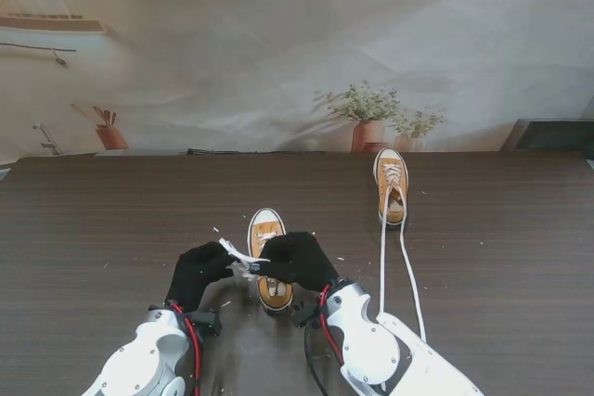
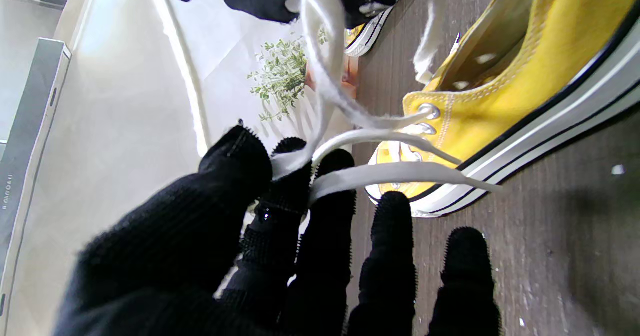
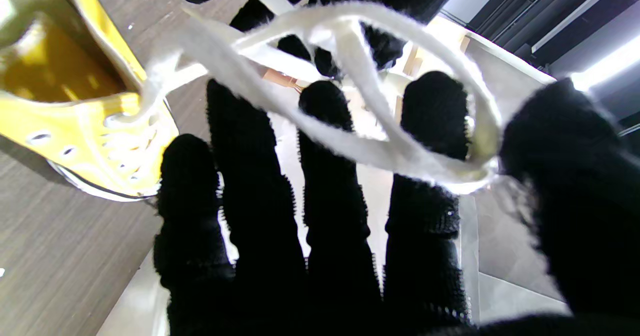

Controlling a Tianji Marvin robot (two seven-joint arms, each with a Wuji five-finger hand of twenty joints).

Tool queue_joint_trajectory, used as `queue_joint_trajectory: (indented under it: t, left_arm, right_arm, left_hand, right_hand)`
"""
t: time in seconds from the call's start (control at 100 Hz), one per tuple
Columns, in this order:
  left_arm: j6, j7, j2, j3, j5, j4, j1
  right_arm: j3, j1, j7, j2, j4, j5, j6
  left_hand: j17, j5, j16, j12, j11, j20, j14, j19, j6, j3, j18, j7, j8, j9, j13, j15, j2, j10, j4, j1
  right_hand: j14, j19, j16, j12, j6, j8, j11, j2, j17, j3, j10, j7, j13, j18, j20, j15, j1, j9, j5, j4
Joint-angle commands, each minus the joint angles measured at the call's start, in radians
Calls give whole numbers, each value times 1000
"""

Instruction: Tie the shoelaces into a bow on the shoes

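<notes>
- Near shoe (image 1: 270,266): yellow, at table (image 1: 111,229) centre, toe toward 12 o'clock.
- Left hand (image 1: 197,271): at the shoe's 9 o'clock, thumb and fingers (image 2: 290,176) pinching a white lace (image 2: 380,173).
- Right hand (image 1: 299,260): at 3 o'clock, gripping a lace loop (image 3: 470,141).
- Far shoe (image 1: 391,185): at 1 o'clock, laces (image 1: 382,266) trailing loose.

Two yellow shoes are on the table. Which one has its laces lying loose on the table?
The farther shoe, on the right: its laces trail toward me. The nearer shoe's laces are held by the left hand and right hand.
</notes>
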State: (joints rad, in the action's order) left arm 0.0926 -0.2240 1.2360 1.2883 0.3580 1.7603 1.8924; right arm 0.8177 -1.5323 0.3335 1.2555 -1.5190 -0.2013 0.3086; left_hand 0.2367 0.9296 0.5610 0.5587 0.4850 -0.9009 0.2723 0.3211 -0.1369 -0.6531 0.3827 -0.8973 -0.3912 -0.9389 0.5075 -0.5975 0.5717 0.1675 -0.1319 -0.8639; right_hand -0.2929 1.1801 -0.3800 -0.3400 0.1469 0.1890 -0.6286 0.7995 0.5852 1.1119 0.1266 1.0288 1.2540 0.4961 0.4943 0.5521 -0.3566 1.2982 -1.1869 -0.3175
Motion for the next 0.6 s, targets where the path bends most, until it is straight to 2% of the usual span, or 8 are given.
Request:
queue_joint_trajectory:
  t: [0.0,0.14,0.25,0.34,0.4,0.48,0.51,0.59]
  left_arm:
    - [4,19,-2,2,-2,8,4]
    - [7,23,-3,3,-5,7,5]
    - [9,24,-4,4,-7,8,6]
    - [14,25,-4,5,-13,6,6]
    - [21,27,-5,7,-16,5,7]
    - [26,29,-6,11,-13,8,12]
    - [30,30,-6,13,-15,9,14]
    - [37,32,-7,19,-14,14,20]
  right_arm:
    - [1,-6,-7,-1,-4,-4,-8]
    - [-1,-7,11,3,-1,-13,-14]
    - [-4,-6,30,8,4,-23,-17]
    - [-8,-6,54,18,9,-15,-16]
    - [-9,-8,66,23,8,-9,-22]
    - [-9,-10,81,27,10,-12,-26]
    - [-9,-11,85,28,9,-12,-28]
    - [-6,-14,92,30,5,-9,-37]
  left_hand:
    - [-1,14,-27,2,2,-3,-11,14,80,34,12,-2,-15,10,-17,-13,-12,-38,4,-29]
    - [-4,12,-27,4,3,-4,-10,13,80,41,11,-1,-14,13,-21,-11,-14,-39,6,-32]
    - [-5,10,-27,5,1,-5,-11,13,79,47,11,0,-13,17,-22,-10,-16,-42,8,-36]
    - [-8,9,-27,6,0,-5,-10,12,80,52,10,1,-12,22,-26,-8,-19,-46,9,-38]
    - [-13,8,-27,7,-1,-5,-10,10,80,55,6,1,-11,27,-30,-6,-22,-48,10,-40]
    - [-22,5,-26,10,-2,-6,-6,7,77,64,5,2,-12,33,-34,-4,-27,-50,11,-44]
    - [-24,3,-26,11,-2,-7,-7,6,79,68,4,2,-12,35,-35,-3,-30,-52,11,-45]
    - [-28,1,-26,13,-2,-7,-6,5,79,74,2,2,-13,39,-39,-1,-31,-53,13,-50]
  right_hand:
    - [22,6,-16,-16,32,-20,-8,38,11,30,-27,44,35,-1,-13,15,-27,48,-3,-42]
    - [18,5,-21,-19,24,-5,-18,44,19,53,-25,87,36,6,-15,31,-23,75,-31,-28]
    - [13,10,-23,-21,-3,46,-19,68,28,108,-28,142,35,11,-17,58,-17,102,-57,-2]
    - [3,12,-23,-32,-24,114,-30,126,28,204,-31,206,34,19,-19,78,-42,122,-62,17]
    - [-5,13,-19,-37,-34,135,-27,190,27,265,-29,231,32,26,-19,84,-55,129,-60,11]
    - [-3,11,-13,-34,-29,122,-16,251,23,307,-26,242,31,24,-20,79,-67,124,-50,-3]
    - [-5,8,-9,-29,-11,92,-6,266,20,320,-21,237,31,24,-21,72,-79,112,-36,-8]
    - [-9,3,-6,-27,-9,46,0,238,9,332,-9,203,29,24,-21,61,-98,94,-17,9]
